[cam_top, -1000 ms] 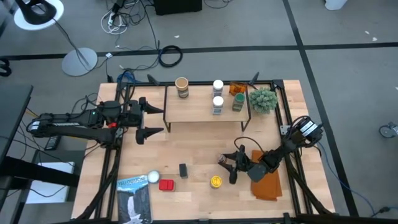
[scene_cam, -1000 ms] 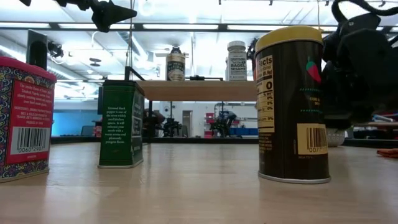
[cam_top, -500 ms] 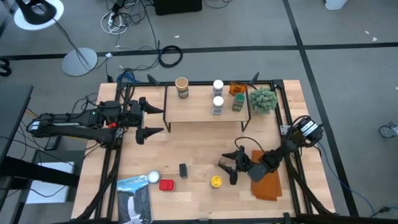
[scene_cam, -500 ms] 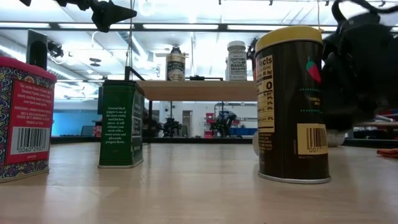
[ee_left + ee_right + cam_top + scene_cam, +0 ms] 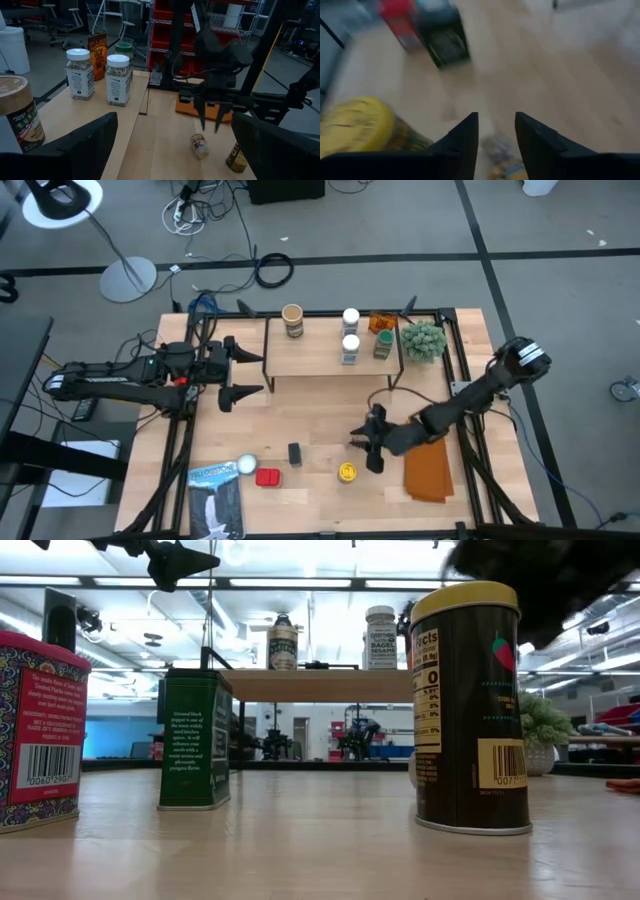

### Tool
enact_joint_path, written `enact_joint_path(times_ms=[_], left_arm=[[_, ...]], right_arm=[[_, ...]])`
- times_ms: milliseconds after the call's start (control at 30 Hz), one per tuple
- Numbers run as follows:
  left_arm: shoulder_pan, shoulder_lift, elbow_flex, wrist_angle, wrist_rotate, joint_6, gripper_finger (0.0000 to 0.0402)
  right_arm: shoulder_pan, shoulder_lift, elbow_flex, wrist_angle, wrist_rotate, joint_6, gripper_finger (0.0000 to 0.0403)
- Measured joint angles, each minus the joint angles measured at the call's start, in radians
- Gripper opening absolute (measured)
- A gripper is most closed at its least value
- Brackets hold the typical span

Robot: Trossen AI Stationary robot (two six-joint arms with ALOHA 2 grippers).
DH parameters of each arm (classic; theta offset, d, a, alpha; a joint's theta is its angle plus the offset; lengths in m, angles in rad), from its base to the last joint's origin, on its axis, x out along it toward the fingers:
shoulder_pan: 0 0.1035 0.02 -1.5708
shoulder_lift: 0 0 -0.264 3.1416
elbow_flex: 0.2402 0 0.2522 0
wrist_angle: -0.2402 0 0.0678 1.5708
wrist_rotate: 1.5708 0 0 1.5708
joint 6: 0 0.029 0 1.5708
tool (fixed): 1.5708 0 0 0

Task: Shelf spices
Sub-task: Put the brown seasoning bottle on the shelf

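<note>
My right gripper (image 5: 366, 450) is open and points down over a small jar (image 5: 199, 146) that lies on its side on the tabletop, left of the orange cloth. The fingertips stand just above it in the left wrist view; the right wrist view shows the jar (image 5: 495, 147) below the gap. The yellow-lidded brown jar (image 5: 347, 472) stands just nearer. The dark green tin (image 5: 295, 453), the red tin (image 5: 267, 477) and a white-lidded jar (image 5: 246, 465) stand on the near left. The shelf (image 5: 330, 352) carries several jars. My left gripper (image 5: 240, 372) waits open left of the shelf.
A small green plant (image 5: 423, 340) stands at the shelf's right end. The orange cloth (image 5: 430, 470) lies under the right arm. A blue-and-white booklet (image 5: 215, 500) lies at the near left corner. Bare wood shows between the shelf and the near tins.
My right arm has risen: its wrist end has lifted and swung toward the far right, and the gripper has tipped down over the lying jar, shifting slightly toward the table's left. In the low view it has moved up from beside the yellow-lidded jar.
</note>
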Motion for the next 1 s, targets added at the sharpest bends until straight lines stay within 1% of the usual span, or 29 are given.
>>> enact_joint_path(times_ms=[67,100,200,333,433,567,667,767,833,900,1000], left_arm=[[0.000,0.000,0.000,0.000,0.000,0.000,0.0396],[0.000,0.000,0.000,0.000,0.000,0.000,0.0396],[0.000,0.000,0.000,0.000,0.000,0.000,0.0396],[0.000,0.000,0.000,0.000,0.000,0.000,0.0396],[0.000,0.000,0.000,0.000,0.000,0.000,0.0396],[0.000,0.000,0.000,0.000,0.000,0.000,0.0396],[0.000,0.000,0.000,0.000,0.000,0.000,0.0396],[0.000,0.000,0.000,0.000,0.000,0.000,0.0396],[0.000,0.000,0.000,0.000,0.000,0.000,0.0396],[0.000,0.000,0.000,0.000,0.000,0.000,0.0396],[0.000,0.000,0.000,0.000,0.000,0.000,0.0396]], right_arm=[[-0.047,0.002,0.110,-0.208,-0.059,-0.013,0.0121],[-0.068,0.010,0.167,-0.282,-0.085,-0.029,0.0119],[-0.128,0.055,0.314,-0.436,-0.160,-0.072,0.0120],[-0.185,0.149,0.511,-0.604,-0.308,-0.181,0.0137],[-0.203,0.243,0.648,-0.744,-0.340,-0.251,0.0159],[-0.214,0.359,0.824,-0.920,-0.341,-0.337,0.0195],[-0.225,0.433,0.940,-1.042,-0.340,-0.367,0.0224],[-0.236,0.491,1.029,-1.152,-0.354,-0.372,0.0250],[-0.244,0.523,1.062,-1.221,-0.410,-0.394,0.0265],[-0.249,0.554,1.071,-1.253,-0.475,-0.423,0.0275],[-0.249,0.596,1.071,-1.273,-0.527,-0.449,0.0279]])
